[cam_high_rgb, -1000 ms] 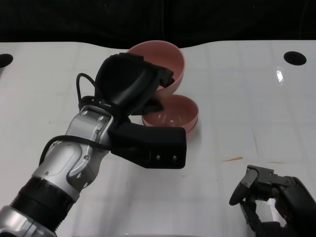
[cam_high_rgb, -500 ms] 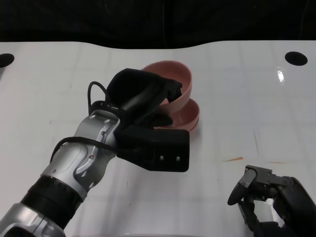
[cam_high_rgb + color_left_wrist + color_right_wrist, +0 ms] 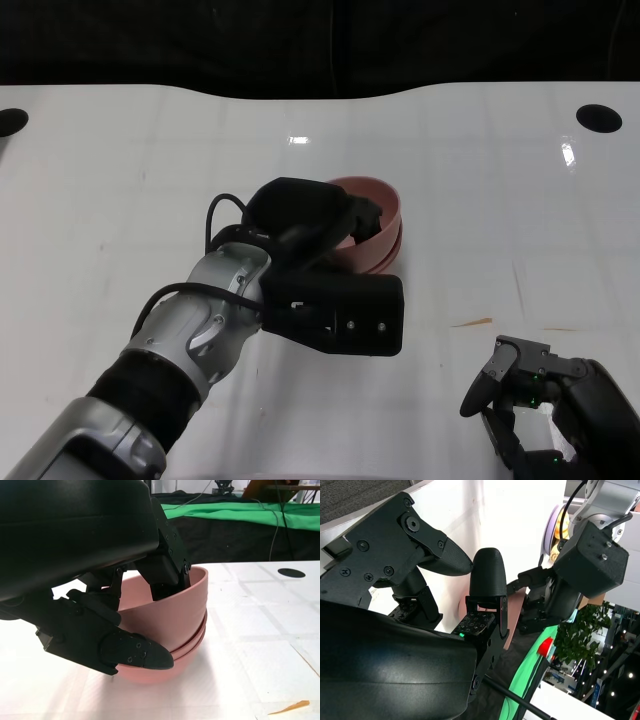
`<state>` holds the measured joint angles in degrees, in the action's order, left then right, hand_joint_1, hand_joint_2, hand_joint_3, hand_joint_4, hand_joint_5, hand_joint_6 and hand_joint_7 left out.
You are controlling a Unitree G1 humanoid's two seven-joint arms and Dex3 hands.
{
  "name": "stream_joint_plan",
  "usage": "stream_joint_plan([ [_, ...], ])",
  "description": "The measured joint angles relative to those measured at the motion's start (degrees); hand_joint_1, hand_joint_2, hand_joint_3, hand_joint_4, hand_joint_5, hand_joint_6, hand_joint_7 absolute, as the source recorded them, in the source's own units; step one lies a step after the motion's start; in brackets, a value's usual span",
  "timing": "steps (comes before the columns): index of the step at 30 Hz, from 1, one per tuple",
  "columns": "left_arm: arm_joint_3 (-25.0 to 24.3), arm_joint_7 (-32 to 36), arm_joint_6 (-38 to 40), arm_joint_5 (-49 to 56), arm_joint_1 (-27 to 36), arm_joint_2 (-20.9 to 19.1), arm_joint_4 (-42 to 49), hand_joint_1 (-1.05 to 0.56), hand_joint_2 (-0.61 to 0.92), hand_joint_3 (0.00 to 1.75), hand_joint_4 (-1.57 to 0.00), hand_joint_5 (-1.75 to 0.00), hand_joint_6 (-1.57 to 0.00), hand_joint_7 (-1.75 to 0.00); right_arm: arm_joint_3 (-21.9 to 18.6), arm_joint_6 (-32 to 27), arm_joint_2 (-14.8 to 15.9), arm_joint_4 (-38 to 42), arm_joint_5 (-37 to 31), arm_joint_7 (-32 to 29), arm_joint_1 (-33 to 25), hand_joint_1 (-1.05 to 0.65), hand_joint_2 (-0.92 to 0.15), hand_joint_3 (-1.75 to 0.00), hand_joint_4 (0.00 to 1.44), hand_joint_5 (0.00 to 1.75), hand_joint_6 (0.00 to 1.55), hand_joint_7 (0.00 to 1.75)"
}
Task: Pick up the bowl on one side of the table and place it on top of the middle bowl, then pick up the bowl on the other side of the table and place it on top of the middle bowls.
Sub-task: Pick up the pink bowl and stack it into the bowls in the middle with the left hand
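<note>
Where nearest the camera, at about five o'clock in the head view, sitting low over the white table (image 3: pixel 120 180): right hand (image 3: pixel 545 405), fingers nearly closed, holding nothing.

Reaching in from seven o'clock toward the centre: left hand (image 3: pixel 310 225), gripping the rim of the top pink bowl (image 3: pixel 385 205), with fingers inside the bowl and the thumb (image 3: pixel 132 650) pressing on the outer wall, as seen from the left wrist.

Counting bowls: a stack of pink ones near the table's centre, the top bowl nesting in the lower bowls (image 3: pixel 192 647); two more rims showing under it in the left wrist view, so three by that count. Looking smooth, round and deep, plain dusty pink, with the top one tilting a little rather than sitting level.

Lying at about four o'clock from the stack: one small orange sliver (image 3: pixel 470 322).

Sitting farther off: two dark round holes, one at two o'clock (image 3: pixel 598 117) and one at ten o'clock (image 3: pixel 10 121).
</note>
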<state>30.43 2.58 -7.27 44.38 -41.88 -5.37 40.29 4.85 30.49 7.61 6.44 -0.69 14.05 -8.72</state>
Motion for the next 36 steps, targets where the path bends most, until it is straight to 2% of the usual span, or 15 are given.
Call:
stream_joint_plan([
  [1, 0.58, -0.03, 0.07, 0.35, -0.19, 0.0, 0.57, -0.48, 0.92, 0.33, -0.39, -0.62, -0.54, -0.23, 0.0, -0.01, 0.0, -0.12, -0.03, -0.05, -0.03, -0.22, -0.46, -1.24, 0.88, 1.75, 0.82, 1.42],
  [2, 1.07, -0.08, 0.21, 0.73, -0.37, 0.05, 1.11, -0.53, 0.92, 0.33, -0.31, -0.53, -0.47, -0.15, -0.01, -0.05, 0.0, -0.35, -0.05, -0.13, -0.09, -0.22, -0.46, -1.25, 0.88, 1.75, 0.83, 1.43],
  [4, 1.83, -0.12, 0.62, 1.08, -0.7, 0.06, 1.72, -0.58, 0.92, 0.32, -0.21, -0.43, -0.39, -0.08, -0.01, -0.17, 0.0, -0.82, -0.11, -0.17, -0.12, -0.22, -0.46, -1.25, 0.88, 1.75, 0.83, 1.43],
  [6, 2.58, 0.0, 0.77, 2.1, -1.14, 0.02, 2.18, -0.66, 0.92, 0.4, -0.05, -0.4, -0.28, -0.03, 0.0, -0.31, 0.0, -1.08, -0.17, -0.18, -0.13, -0.21, -0.46, -1.25, 0.89, 1.75, 0.83, 1.43],
  [9, 3.35, 0.89, 1.02, 3.1, -1.27, 0.0, 2.38, -0.74, 0.92, 0.49, 0.0, -0.17, -0.19, -0.01, 0.0, -0.39, 0.0, -1.19, -0.17, -0.17, -0.13, -0.21, -0.46, -1.25, 0.89, 1.75, 0.82, 1.43],
  [13, 3.94, 2.07, 1.48, 4.51, -1.3, -0.39, 2.11, -0.79, 0.92, 0.54, 0.0, -0.03, -0.14, -0.01, -0.01, -0.72, 0.0, -1.19, 0.01, -0.14, -0.14, -0.21, -0.46, -1.25, 0.89, 1.75, 0.82, 1.44],
  [21, 3.56, 3.28, 1.13, 4.42, 0.28, -3.79, -5.65, -0.78, 0.92, 0.5, -0.03, -0.02, -0.14, -0.01, -0.03, -0.69, 0.0, -0.73, 0.25, 0.2, 0.0, -0.21, -0.46, -1.23, 0.89, 1.75, 0.82, 1.45],
  [28, 0.76, 3.16, -0.28, 2.51, 7.09, -7.35, -16.98, -0.75, 0.92, 0.44, -0.06, -0.05, -0.18, -0.03, -0.16, -0.61, 0.01, -0.14, 0.3, 0.31, 0.2, -0.22, -0.46, -1.23, 0.88, 1.75, 0.82, 1.44],
  [33, -1.25, 4.74, -2.07, 2.11, 12.41, -9.5, -22.27, -0.74, 0.92, 0.42, -0.06, -0.07, -0.19, -0.03, -0.13, -0.63, -0.01, 0.22, 0.31, 0.33, 0.32, -0.22, -0.47, -1.23, 0.87, 1.75, 0.82, 1.44],
  [36, -3.41, 7.23, -5.04, 0.94, 16.08, -10.73, -25.5, -0.69, 0.92, 0.39, -0.12, -0.12, -0.21, -0.04, -0.08, -0.64, -0.08, 0.51, 0.28, 0.34, 0.72, -0.21, -0.47, -1.23, 0.88, 1.75, 0.82, 1.44],
])
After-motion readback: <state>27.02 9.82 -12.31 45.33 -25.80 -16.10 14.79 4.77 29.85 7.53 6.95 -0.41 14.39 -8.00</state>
